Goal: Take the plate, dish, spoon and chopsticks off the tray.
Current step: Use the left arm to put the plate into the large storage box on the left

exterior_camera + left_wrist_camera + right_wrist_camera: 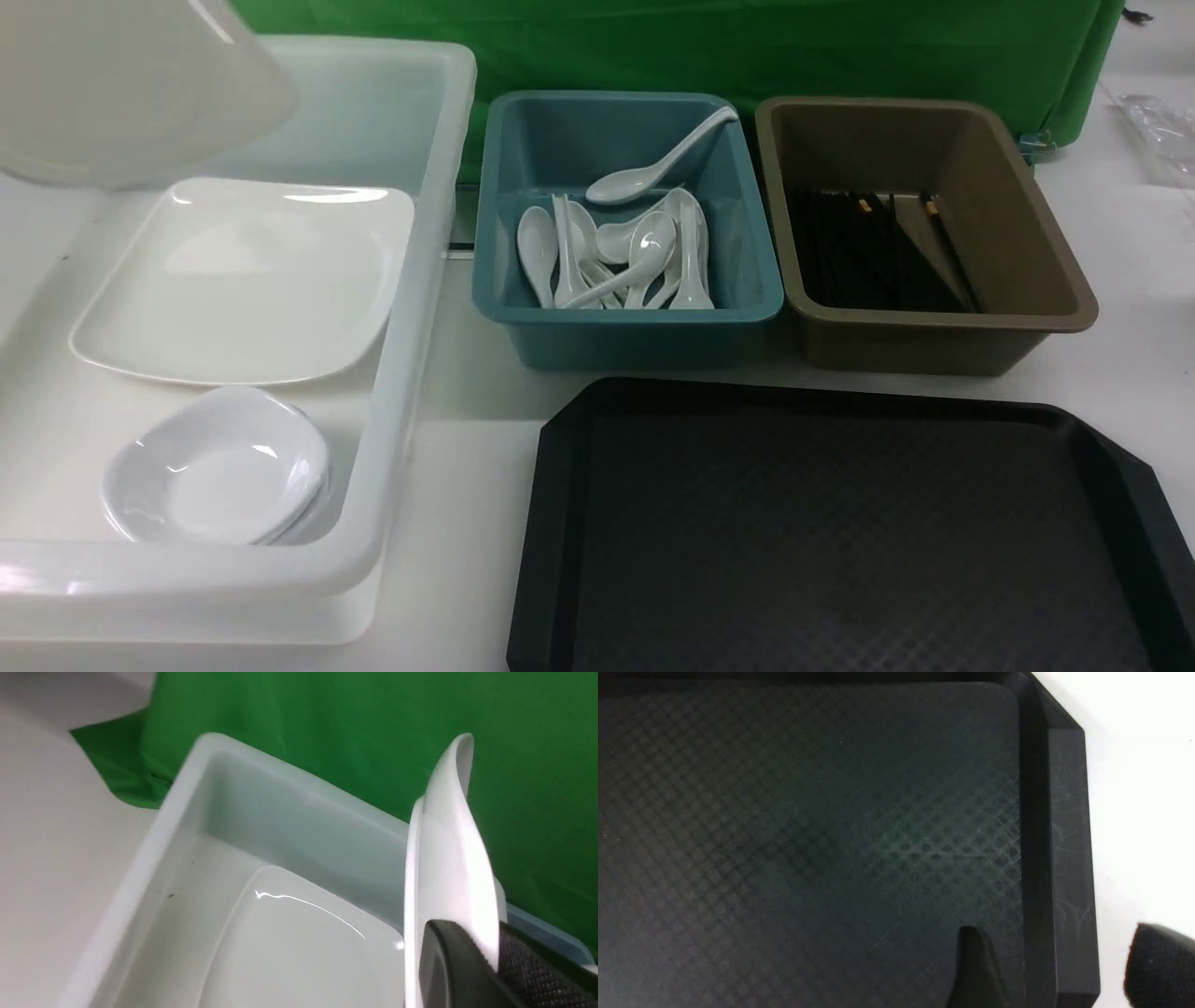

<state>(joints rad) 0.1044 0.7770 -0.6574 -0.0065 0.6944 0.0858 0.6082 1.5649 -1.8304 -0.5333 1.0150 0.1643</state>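
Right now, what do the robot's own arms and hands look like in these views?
Only fingertips show. The left hand has black fingers, one smooth and matte, the other faced with a knurled, diamond-patterned pad. The right hand shows two black fingertips, one tapered and smooth, one blunt and finely grained. No arm, cable or marking is in view.

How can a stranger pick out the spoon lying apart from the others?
Look at the blue bin, between the white tub and the brown bin. One spoon leans into its far right corner, handle tip on the rim; the other spoons lie heaped nearer.
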